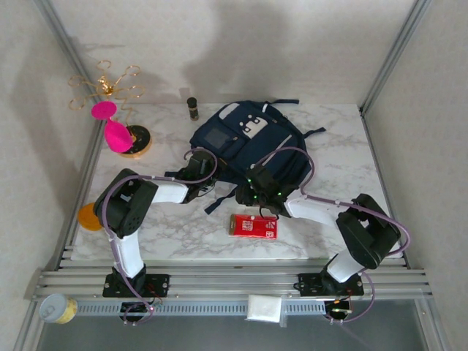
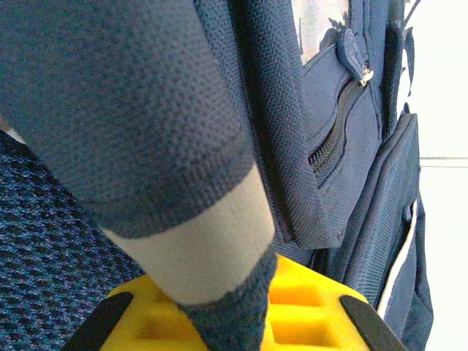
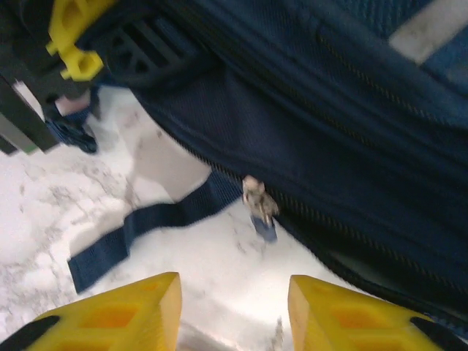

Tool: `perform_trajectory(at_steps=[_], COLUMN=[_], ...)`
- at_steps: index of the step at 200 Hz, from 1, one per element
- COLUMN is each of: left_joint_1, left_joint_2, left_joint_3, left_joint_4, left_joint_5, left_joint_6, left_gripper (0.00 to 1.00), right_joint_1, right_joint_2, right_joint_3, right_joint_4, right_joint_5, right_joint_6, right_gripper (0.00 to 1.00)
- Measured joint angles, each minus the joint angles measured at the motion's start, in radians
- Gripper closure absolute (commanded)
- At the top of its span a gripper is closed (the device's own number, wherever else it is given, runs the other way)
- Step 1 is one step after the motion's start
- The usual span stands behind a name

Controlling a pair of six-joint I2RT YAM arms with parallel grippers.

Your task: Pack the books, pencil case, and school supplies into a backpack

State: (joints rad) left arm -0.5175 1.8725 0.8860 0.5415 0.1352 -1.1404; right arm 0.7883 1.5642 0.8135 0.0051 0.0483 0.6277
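I see the backpack (image 1: pixel 248 142) lying flat, front up, at upper centre of the marble tabletop (image 1: pixel 183 230), its long axis slanting from upper left to lower right. My left fingers (image 2: pixel 314 307) pinch its navy fabric. My right fingers (image 3: pixel 124 314) stand spread before its zip pull (image 3: pixel 257 201).

Backpack (image 1: pixel 241 139) ctr-rear on tbl (image 1: pixel 183 227), packet (image 1: pixel 253 226) in front.

The backpack (image 1: pixel 248 142) is navy with white-grey patches, a grey square panel and a fine mesh weave. The table (image 1: pixel 340 157) is white marble veined grey. The flat rectangle (image 1: pixel 253 226) is red with a white label.
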Motion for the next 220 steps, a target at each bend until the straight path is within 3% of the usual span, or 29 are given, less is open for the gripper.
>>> perform_trajectory(at_steps=[60,142,220], left_joint_1=[-0.005,-0.005,-0.011], left_joint_2=[-0.002,-0.002,-0.002], left_joint_3=[0.000,0.011,0.011], left_joint_4=[-0.005,-0.024,-0.024], left_joint_5=[-0.004,-0.004,-0.006], left_joint_6=[0.000,0.000,0.000], left_gripper=[1.00,1.00,1.00], right_joint_1=[-0.010,0.021,0.005], right_joint_2=[0.022,0.008,0.134], right_joint_3=[-0.121,-0.262,-0.194], right_joint_4=[0.260,0.439,0.516], right_joint_5=[-0.004,0.037,0.073], right_joint_6=[0.011,0.011,-0.015], right_gripper=[0.53,0.49,0.53])
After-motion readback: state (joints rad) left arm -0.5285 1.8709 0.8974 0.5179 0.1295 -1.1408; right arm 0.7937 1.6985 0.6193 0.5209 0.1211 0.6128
